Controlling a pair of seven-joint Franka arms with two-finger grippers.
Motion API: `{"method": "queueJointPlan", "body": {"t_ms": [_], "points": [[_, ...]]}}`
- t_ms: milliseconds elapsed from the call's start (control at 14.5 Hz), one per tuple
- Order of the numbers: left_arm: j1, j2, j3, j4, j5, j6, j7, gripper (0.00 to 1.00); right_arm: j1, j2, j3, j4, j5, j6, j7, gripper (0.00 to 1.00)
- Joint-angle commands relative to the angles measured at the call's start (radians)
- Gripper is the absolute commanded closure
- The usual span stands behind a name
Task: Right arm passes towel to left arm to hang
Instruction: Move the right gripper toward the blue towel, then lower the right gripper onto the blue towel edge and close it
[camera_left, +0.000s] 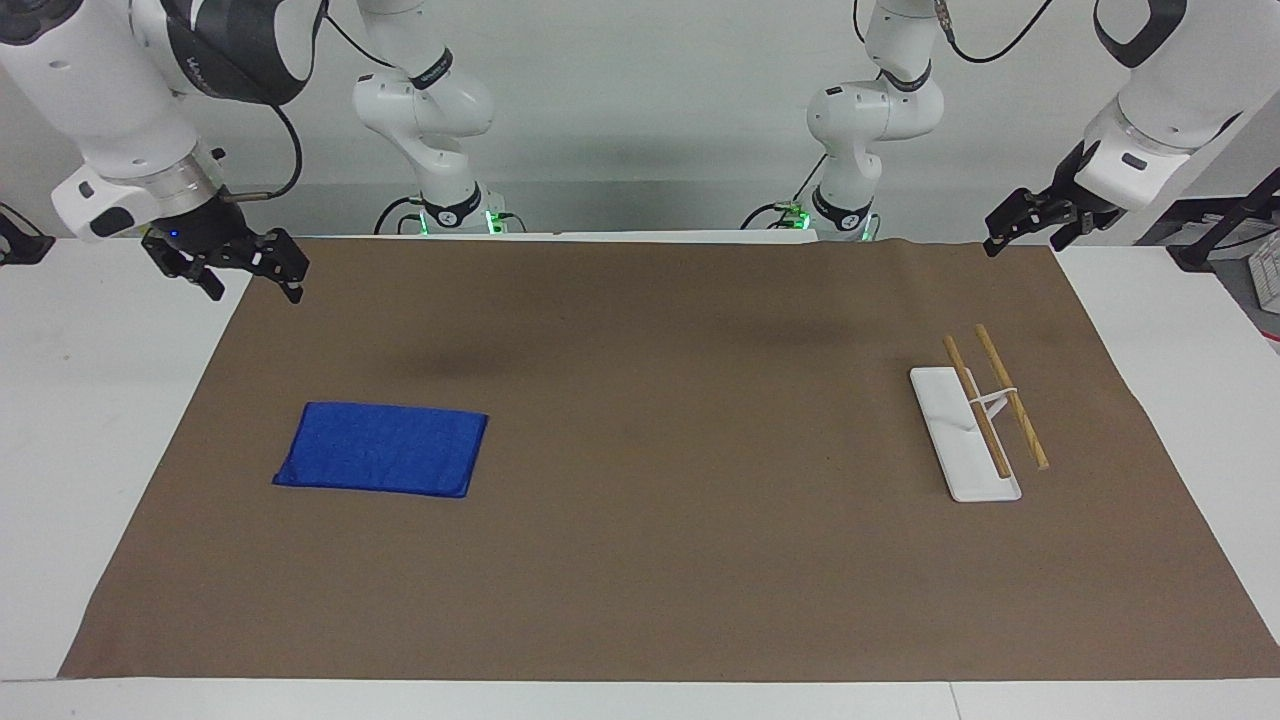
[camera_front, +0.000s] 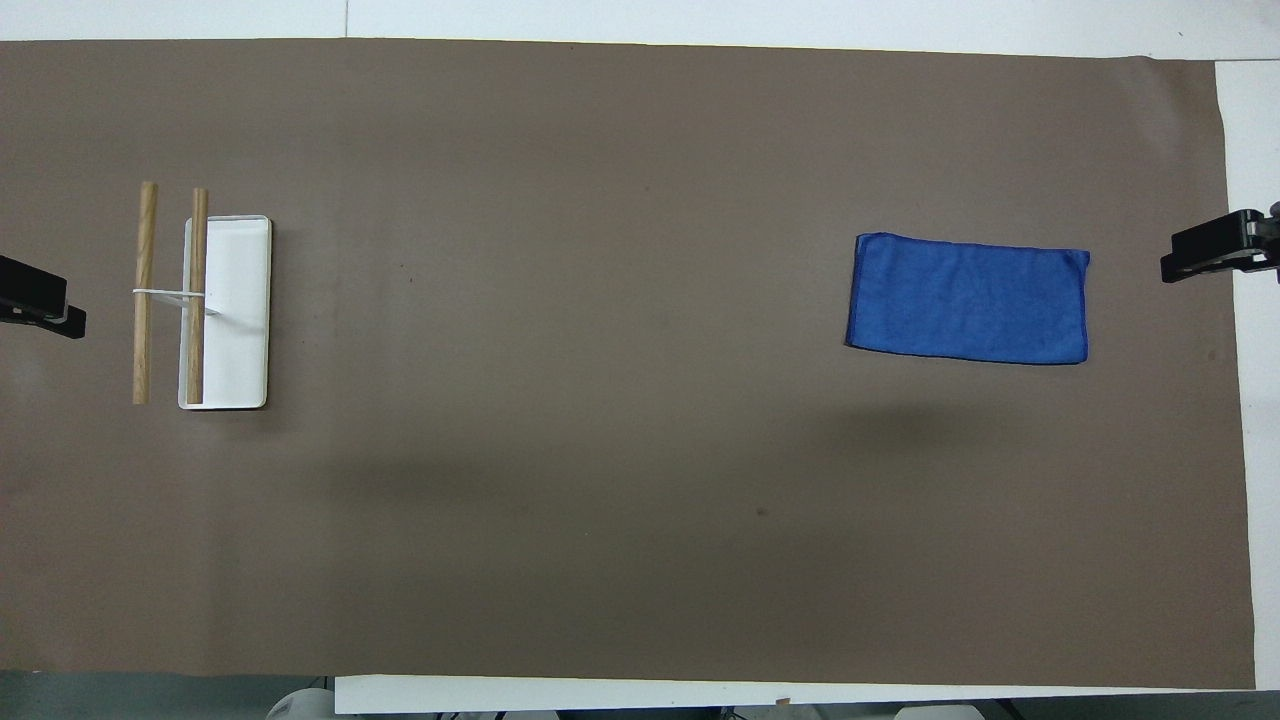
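A: Where is the towel (camera_left: 382, 449)?

B: Flat and folded on the brown mat (camera_left: 640, 560), toward the right arm's end of the table. Nothing touches it.

A: And the right gripper (camera_left: 255, 278)?

B: Up in the air over the mat's edge at that same end, well apart from the towel, which lies about as far from the robots as the spot under it. Its fingers stand spread, with nothing between them.

A: The left gripper (camera_left: 1022, 233)?

B: It waits over the mat at the left arm's end, jaws apart and empty. The white rack (camera_left: 962, 432) with two wooden bars (camera_left: 1010, 396) stands at that end, about as far from the robots as the gripper, well apart from the towel.
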Motion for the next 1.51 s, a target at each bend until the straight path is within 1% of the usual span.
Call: {"method": "queueJointPlan", "body": {"t_ms": [0, 69, 138, 206, 344, 551, 688, 757, 895, 1170, 1445], "points": [[0.009, -0.006, -0.004, 0.007, -0.009, -0.019, 0.006, 0.00, -0.009, -0.014, 0.004, -0.061, 0.016, 0.014, 0.014, 0.01], [0.009, -0.008, -0.004, 0.007, -0.009, -0.019, 0.006, 0.00, -0.009, -0.014, 0.005, -0.064, 0.016, 0.015, 0.015, 0.01], [0.009, -0.006, -0.004, 0.007, -0.009, -0.019, 0.006, 0.00, -0.009, -0.013, 0.007, -0.093, 0.016, 0.040, 0.015, 0.01], [0.009, -0.006, -0.004, 0.007, -0.009, -0.019, 0.006, 0.00, -0.009, -0.014, 0.012, -0.146, 0.016, 0.105, 0.014, 0.01], [0.009, -0.006, -0.004, 0.007, -0.009, -0.019, 0.006, 0.00, -0.011, -0.016, 0.012, -0.241, 0.016, 0.243, 0.003, 0.01], [0.009, -0.006, -0.004, 0.007, -0.009, -0.019, 0.006, 0.00, -0.011, -0.010, 0.012, -0.428, 0.016, 0.533, -0.008, 0.01], [0.009, -0.006, -0.004, 0.007, -0.009, -0.019, 0.006, 0.00, -0.006, 0.004, 0.015, -0.513, 0.016, 0.687, -0.009, 0.02], [0.009, -0.006, -0.004, 0.007, -0.009, -0.019, 0.006, 0.00, -0.003, 0.027, 0.019, -0.527, 0.016, 0.728, -0.008, 0.02], [0.009, -0.006, -0.002, 0.007, -0.009, -0.019, 0.006, 0.00, -0.003, 0.082, 0.033, -0.527, 0.019, 0.771, 0.002, 0.02], [0.009, -0.006, -0.004, 0.007, -0.009, -0.019, 0.006, 0.00, -0.006, 0.181, 0.042, -0.529, 0.047, 0.833, -0.001, 0.02], [0.009, -0.006, -0.002, 0.007, -0.009, -0.019, 0.006, 0.00, -0.005, 0.228, 0.048, -0.529, 0.047, 0.876, 0.000, 0.02]]}}
